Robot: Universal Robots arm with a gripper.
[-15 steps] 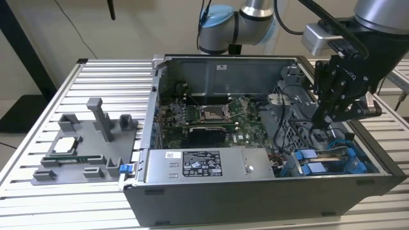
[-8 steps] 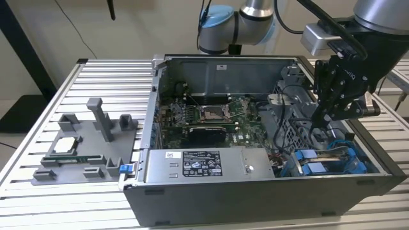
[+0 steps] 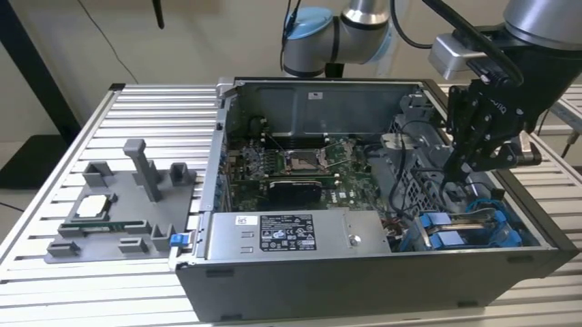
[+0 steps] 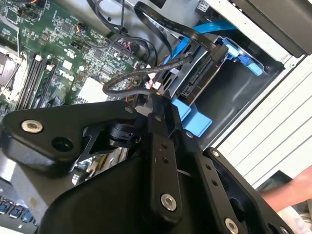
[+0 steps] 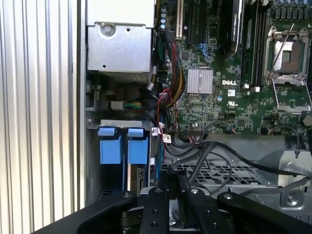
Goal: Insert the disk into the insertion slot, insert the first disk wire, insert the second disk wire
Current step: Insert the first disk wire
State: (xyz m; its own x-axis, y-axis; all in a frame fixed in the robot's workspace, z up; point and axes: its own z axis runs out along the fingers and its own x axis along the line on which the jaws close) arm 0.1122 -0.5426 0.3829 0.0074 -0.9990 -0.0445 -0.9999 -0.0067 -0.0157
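Lower right in the exterior view, the disk (image 3: 473, 219) sits in the insertion slot (image 3: 514, 235). The gripper (image 3: 475, 178) hangs just above it, fingers (image 4: 158, 117) drawn together beside the black wire (image 4: 126, 80). I'd square the plug to the disk's port and push straight, gently.

Looking across a tabletop (image 3: 136, 109) of silver ribbed aluminium slats, stretching back toward a plain cream wall (image 3: 209, 34). Catching soft, even light along the ribs and casting barely any shadow. Finding a black upright post (image 3: 41, 75) slanting across the exterior view's left, with a dark flat base (image 3: 27, 163) lying below it on the pale floor (image 3: 9, 221). Tracing a thin dark cable (image 3: 109, 41) hanging down the wall. Glimpsing a second slatted surface (image 3: 568, 102) at the exterior view's right, sitting just beside the tabletop.
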